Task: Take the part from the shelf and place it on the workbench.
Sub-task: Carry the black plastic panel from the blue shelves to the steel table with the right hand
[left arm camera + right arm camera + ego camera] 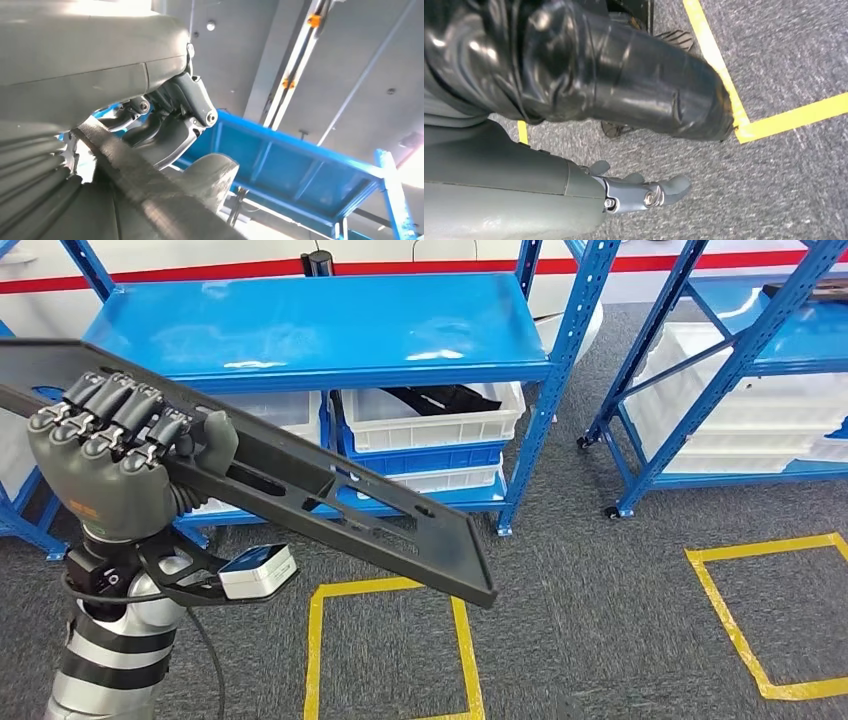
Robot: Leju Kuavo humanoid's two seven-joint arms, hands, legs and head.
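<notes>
My left hand [125, 455] grips a long flat black plastic part [330, 510] near its left end and holds it up in front of the blue shelf [320, 325]. The part slants down to the right, its far end above a yellow floor square. In the left wrist view the fingers [172, 117] curl over the dark edge of the part [145, 185]. My right hand [644, 192] hangs over the grey carpet, holding nothing, fingers loosely extended.
White bins [430, 415] sit on the lower shelf level; one holds dark parts. A second blue shelf [740, 350] with white bins stands at the right. Yellow tape squares [395, 650] mark the grey carpet. A person's dark shoe is not distinguishable.
</notes>
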